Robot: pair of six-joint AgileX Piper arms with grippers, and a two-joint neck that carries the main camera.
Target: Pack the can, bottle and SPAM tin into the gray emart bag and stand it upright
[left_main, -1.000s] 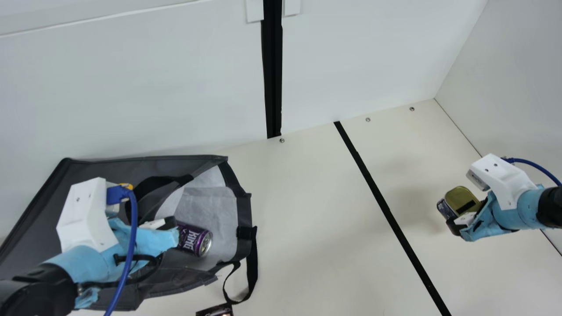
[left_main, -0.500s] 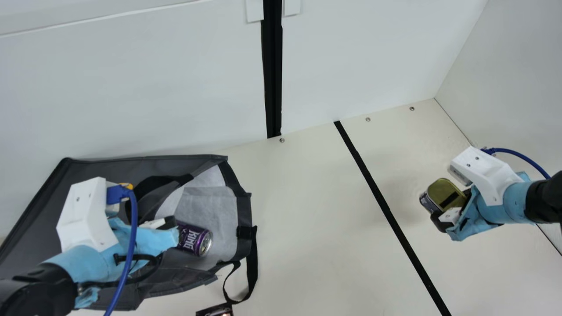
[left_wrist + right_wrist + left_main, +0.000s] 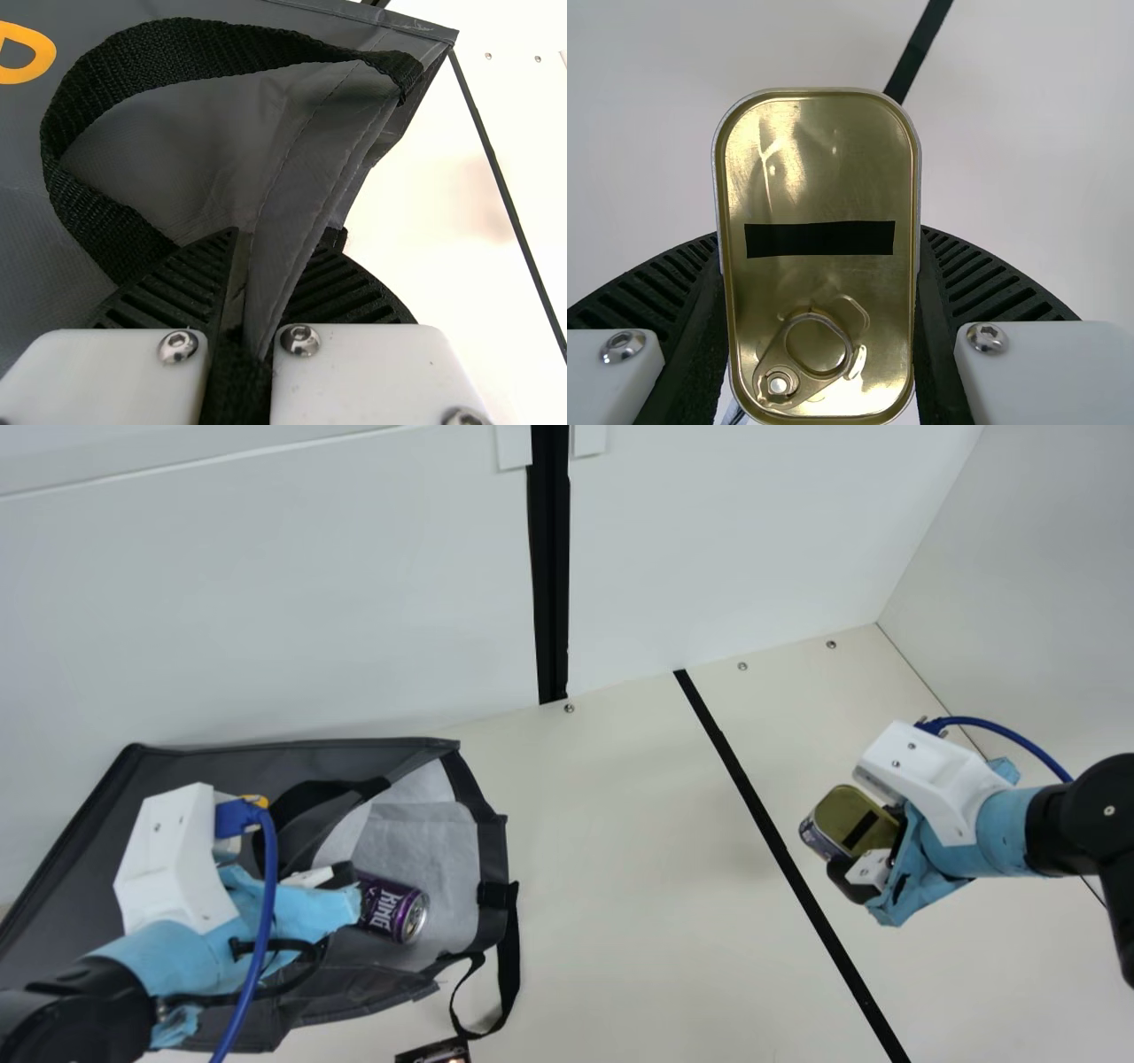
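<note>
At right, the right hand (image 3: 871, 849) grips a rounded metal tin (image 3: 840, 813). Lower left — left hand (image 3: 341, 875) pinching the stitched bag (image 3: 89, 868).

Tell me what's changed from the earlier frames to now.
The right hand carried the SPAM tin leftward in the main view, toward the gray bag. Nothing newly grabbed or released: the tin is still held. Unchanged: left hand at the bag's edge, the bag itself, purple can inside.
</note>
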